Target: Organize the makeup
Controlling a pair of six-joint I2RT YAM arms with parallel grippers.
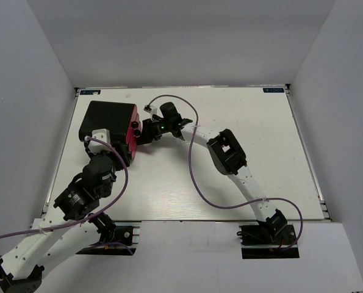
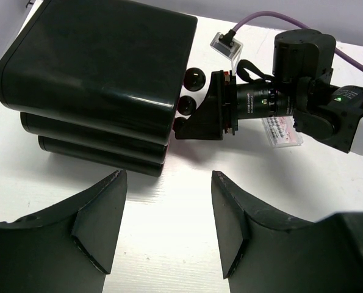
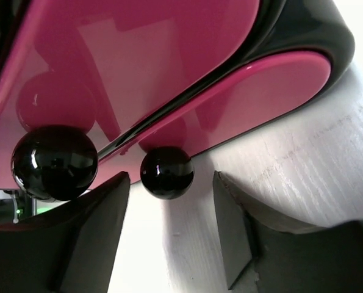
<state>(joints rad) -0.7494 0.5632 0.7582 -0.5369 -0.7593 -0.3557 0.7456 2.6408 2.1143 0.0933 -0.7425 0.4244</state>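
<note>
The big black case (image 1: 108,120) with pink drawer fronts (image 3: 138,67) stands at the back left. Its round black knobs (image 3: 166,173) face right. My right gripper (image 3: 169,210) is open at the drawer fronts, with the lower knob just ahead of its fingertips and not touching them; it also shows in the left wrist view (image 2: 215,111) and the top view (image 1: 142,131). My left gripper (image 2: 169,213) is open and empty over bare table, just in front of the case's near corner (image 1: 125,154). A white-pink flat packet (image 2: 283,130) lies under the right arm. The other makeup is out of view.
The white table (image 1: 260,159) has high walls at its back and sides. The right arm's purple cable (image 1: 196,177) loops over the middle of the table. The case has three stacked drawers (image 2: 96,131), all pushed in.
</note>
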